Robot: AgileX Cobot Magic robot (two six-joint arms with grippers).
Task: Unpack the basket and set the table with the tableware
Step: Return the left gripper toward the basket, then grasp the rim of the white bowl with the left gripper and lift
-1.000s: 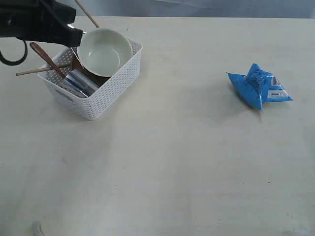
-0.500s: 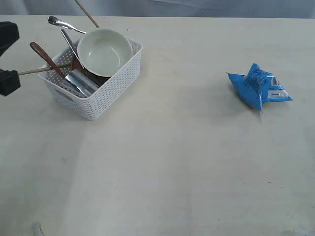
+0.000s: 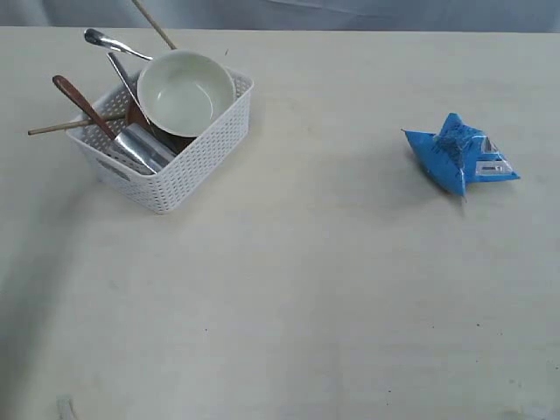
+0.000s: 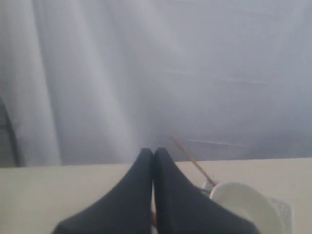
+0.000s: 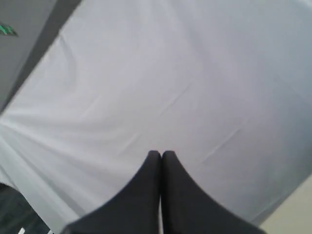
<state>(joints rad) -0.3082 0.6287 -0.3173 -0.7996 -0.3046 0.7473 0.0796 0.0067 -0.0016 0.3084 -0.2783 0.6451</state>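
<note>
Pale cream table (image 3: 332, 297) with white basket (image 3: 179, 179), blue packet (image 3: 459, 156), label unreadable; left pincer (image 4: 153, 155), right pincer (image 5: 161, 156) clenched empty.

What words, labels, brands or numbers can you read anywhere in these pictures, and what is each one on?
No text can be read in any view.
Blue snack packet: its pale label patch carries dark print, too small and blurred to read.
White basket, bowl and table: no print visible.
</note>
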